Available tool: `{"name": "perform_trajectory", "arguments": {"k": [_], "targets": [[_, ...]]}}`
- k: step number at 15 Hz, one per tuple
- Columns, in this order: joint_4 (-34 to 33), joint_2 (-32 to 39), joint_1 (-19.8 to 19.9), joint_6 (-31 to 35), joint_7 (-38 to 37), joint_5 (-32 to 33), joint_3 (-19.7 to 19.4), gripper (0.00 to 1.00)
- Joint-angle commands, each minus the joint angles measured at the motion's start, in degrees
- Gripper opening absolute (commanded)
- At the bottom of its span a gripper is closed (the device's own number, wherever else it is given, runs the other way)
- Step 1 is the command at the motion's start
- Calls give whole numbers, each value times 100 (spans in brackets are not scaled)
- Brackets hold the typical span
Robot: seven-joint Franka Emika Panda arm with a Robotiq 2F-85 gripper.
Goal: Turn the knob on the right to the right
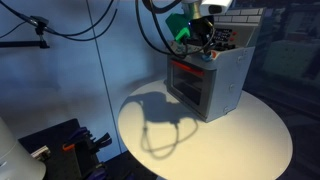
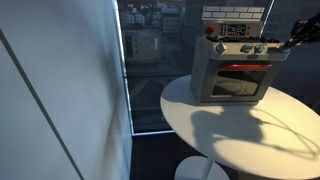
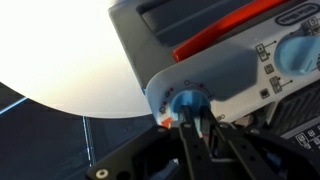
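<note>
A grey toy oven [image 1: 205,85] with a red-trimmed door stands on a round white table [image 1: 230,140] in both exterior views [image 2: 235,75]. Its front panel carries a row of knobs. In the wrist view the blue end knob [image 3: 186,100] sits in a grey dial with red marks. My gripper [image 3: 191,116] is pressed against this knob, its two black fingers close together and pinching the knob's ridge. In the exterior views the gripper [image 1: 192,38] reaches the oven's top corner [image 2: 288,41]. The knob itself is visible there at the fingertips.
Another pale blue knob [image 3: 300,55] and small buttons sit further along the panel. The table's edge [image 2: 200,140] lies close to the oven. A blue wall and cables [image 1: 60,30] stand behind, and a window [image 2: 150,50] is beside the table.
</note>
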State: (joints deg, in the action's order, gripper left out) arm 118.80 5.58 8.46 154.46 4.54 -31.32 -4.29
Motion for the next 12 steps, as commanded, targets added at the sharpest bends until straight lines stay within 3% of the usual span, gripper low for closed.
{"name": "perform_trajectory", "arguments": {"k": [1,12], "targets": [[-128,-105,40,-403,-262,-472,17,6],[-166,-170,61,-711,-385,-2059,-76,4]]}}
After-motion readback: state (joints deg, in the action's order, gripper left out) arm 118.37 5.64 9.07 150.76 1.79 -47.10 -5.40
